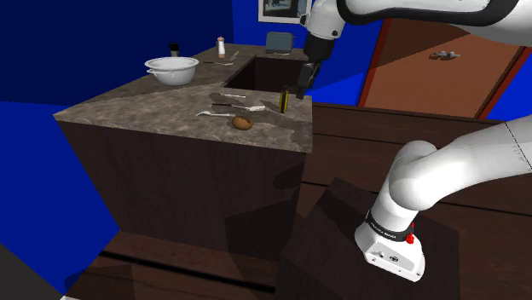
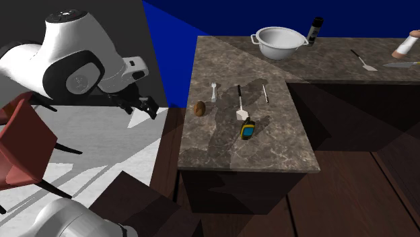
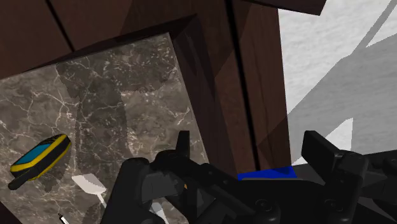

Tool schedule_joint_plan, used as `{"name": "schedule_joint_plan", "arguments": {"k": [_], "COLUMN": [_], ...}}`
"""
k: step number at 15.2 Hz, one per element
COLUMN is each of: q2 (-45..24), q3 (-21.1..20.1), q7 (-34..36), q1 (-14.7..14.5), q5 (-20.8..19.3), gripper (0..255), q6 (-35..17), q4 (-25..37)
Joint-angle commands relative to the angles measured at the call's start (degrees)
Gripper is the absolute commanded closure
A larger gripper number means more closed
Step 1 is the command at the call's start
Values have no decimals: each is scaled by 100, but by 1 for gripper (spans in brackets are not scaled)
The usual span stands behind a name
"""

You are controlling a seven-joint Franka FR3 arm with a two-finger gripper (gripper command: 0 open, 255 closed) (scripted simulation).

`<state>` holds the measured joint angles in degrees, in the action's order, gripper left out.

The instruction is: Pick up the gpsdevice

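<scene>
Nothing tall near the gpsdevice (image 2: 248, 128); I see open air straight above it. Only close clutter is the spatula (image 2: 242, 113), lying flat with its blade just beside the device's far side. Fork (image 2: 213, 90) and brown lump (image 2: 200, 108) lie low, toward the second exterior view's left. Desk (image 2: 269, 151) is bare stone from the device to its near edge. Pot (image 2: 276, 48) and bottle (image 2: 315, 28) stand well apart.

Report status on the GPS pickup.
Gripper open, empty, above the counter edge. GPS device upright on counter, untouched. Spatula close beside it.
</scene>
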<state>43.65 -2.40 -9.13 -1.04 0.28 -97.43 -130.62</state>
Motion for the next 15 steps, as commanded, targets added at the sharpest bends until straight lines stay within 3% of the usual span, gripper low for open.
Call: {"name": "schedule_joint_plan", "arguments": {"k": [1, 15], "q2": [0, -1809], "q3": [0, 1176], "q7": [0, -1054], "q1": [0, 428], "q5": [0, -285], "gripper": [0, 0], "q6": [0, -1722], "q4": [0, 568]}}
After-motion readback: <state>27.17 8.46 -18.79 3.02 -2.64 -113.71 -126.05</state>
